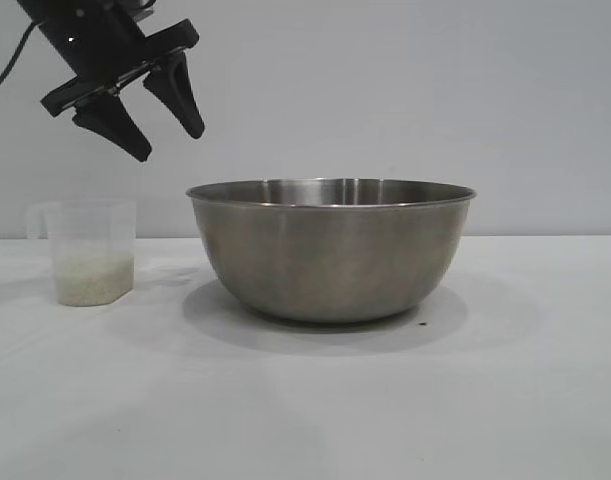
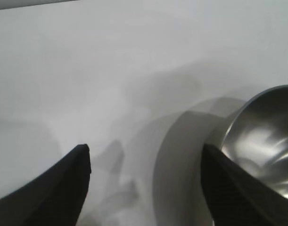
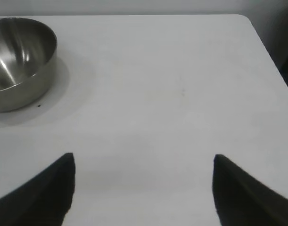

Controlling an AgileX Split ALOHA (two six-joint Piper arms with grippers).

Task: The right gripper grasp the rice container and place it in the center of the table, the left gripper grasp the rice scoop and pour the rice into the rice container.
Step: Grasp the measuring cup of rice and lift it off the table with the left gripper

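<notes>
The rice container (image 1: 330,250), a large steel bowl, stands upright at the middle of the white table (image 1: 485,400). It also shows in the left wrist view (image 2: 264,141) and the right wrist view (image 3: 19,61); what can be seen of the inside is bare steel. The rice scoop (image 1: 90,250), a translucent cup with rice (image 1: 93,278) in its lower part, stands on the table left of the bowl. My left gripper (image 1: 170,145) hangs open and empty in the air above the gap between scoop and bowl. My right gripper (image 3: 144,157) is open and empty over bare table, out of the exterior view.
A small dark speck (image 1: 422,322) lies on the table by the bowl's right side. The table's far right edge and corner (image 3: 247,21) show in the right wrist view.
</notes>
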